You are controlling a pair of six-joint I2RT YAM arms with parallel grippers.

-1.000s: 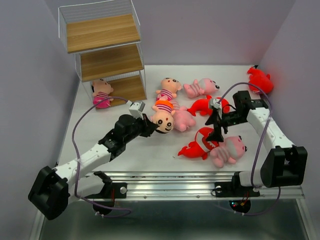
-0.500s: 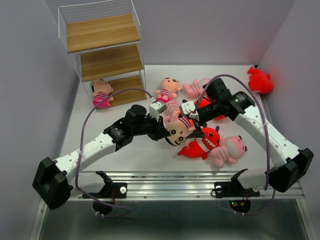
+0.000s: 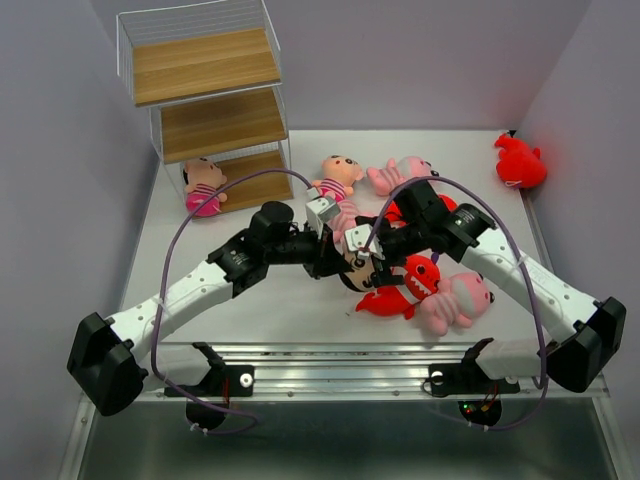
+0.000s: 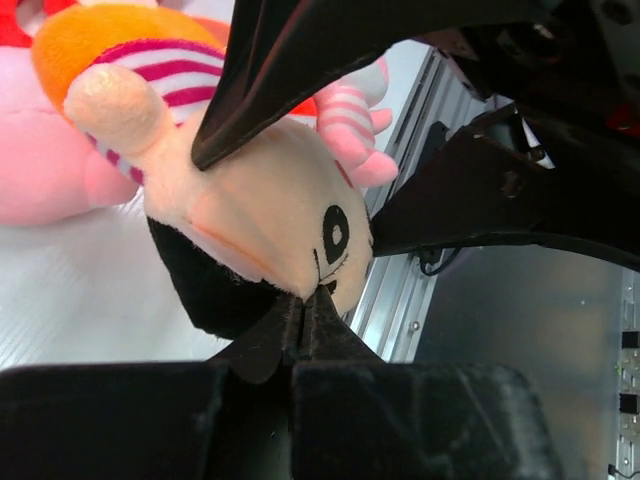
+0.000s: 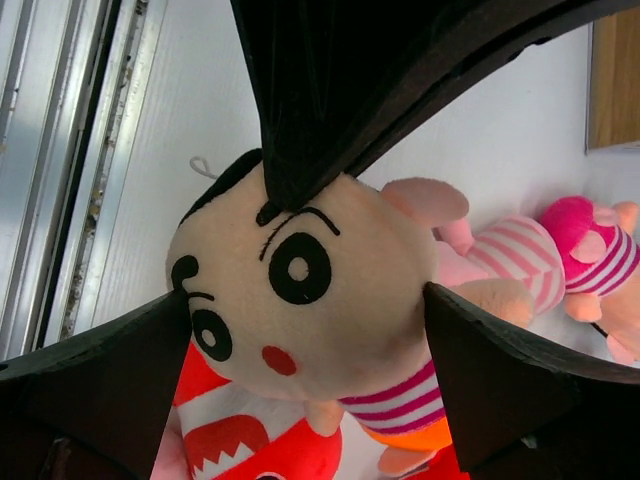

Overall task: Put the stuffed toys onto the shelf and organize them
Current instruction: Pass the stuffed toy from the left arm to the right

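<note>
My left gripper is shut, pinching the hairline of a black-haired doll in pink stripes and orange shorts. It holds the doll above mid-table. My right gripper is open, one finger on each side of the doll's head and close against it. A left finger comes down onto the top of the head. The shelf stands at the far left with a doll on its bottom board.
A second doll lies on the shelf's bottom board and a third lies mid-table. A pink animal lies behind the arms. A red shark and another pink animal lie below the right arm. Another shark lies far right.
The left arm carried the doll to the right and nearer. The right arm swung left from the shark and now straddles the doll's head with open fingers.
</note>
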